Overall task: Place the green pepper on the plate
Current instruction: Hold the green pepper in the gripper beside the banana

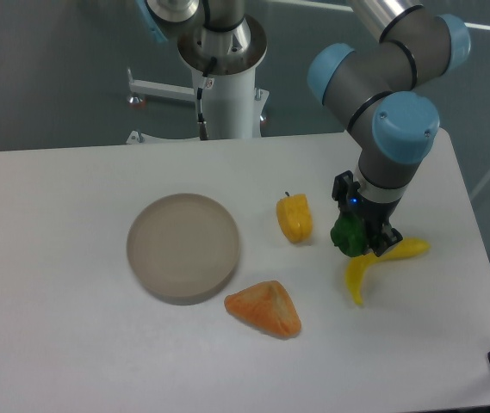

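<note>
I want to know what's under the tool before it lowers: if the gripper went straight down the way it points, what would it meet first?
The gripper points down, shut on the green pepper. The banana looks to lie just below, though depth is unclear.

A yellow pepper (294, 218) with a dark stem sits on the white table (55, 327), roughly at the middle of the tabletop; it serves here as the landmark. Toward the camera and slightly left of the yellow pepper lies an orange wedge-shaped piece (264, 309), resting flat, well apart from the pepper; its surface is mottled orange and paler at the top. To the right of the yellow pepper, near the table's right side, lies a yellow banana-like item (361, 274), bent, with one end pointing toward the camera and the other (412, 249) reaching further right; whether this is one piece or two cannot be told.
</note>
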Robot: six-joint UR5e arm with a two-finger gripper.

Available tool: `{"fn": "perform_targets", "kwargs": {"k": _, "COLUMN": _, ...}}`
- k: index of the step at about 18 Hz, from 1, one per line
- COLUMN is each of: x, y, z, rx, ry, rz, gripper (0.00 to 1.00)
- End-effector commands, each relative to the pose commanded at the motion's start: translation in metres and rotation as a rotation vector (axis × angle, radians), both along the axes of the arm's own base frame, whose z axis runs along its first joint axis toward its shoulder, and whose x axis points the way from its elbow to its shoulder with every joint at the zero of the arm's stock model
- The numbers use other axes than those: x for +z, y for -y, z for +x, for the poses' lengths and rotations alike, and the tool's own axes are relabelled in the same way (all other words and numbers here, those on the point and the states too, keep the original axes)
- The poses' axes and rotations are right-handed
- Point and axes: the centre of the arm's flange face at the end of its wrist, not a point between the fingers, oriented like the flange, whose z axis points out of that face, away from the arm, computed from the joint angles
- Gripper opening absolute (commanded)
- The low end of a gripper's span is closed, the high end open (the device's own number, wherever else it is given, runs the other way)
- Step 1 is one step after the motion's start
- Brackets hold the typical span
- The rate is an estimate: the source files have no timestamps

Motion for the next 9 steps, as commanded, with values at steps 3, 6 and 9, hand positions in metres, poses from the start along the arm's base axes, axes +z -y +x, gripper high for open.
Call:
{"fn": "perform_targets", "kwargs": {"k": 3, "x": 0.002, "y": 0.0, "z": 0.0, "rx": 0.009, "ry": -0.003, "rz": 0.001, "gripper": 0.16}}
{"fn": "perform_targets", "kwargs": {"k": 6, "x": 0.003, "y": 0.002, "z": 0.0, "rx": 0.027, "ry": -0.001, "rz": 0.001, "gripper": 0.16}}
{"fn": "perform_targets", "kwargs": {"k": 9, "x": 0.007, "y": -0.009, "z": 0.024, "rx": 0.02, "ry": 0.001, "rz": 0.007, "gripper": 0.14}}
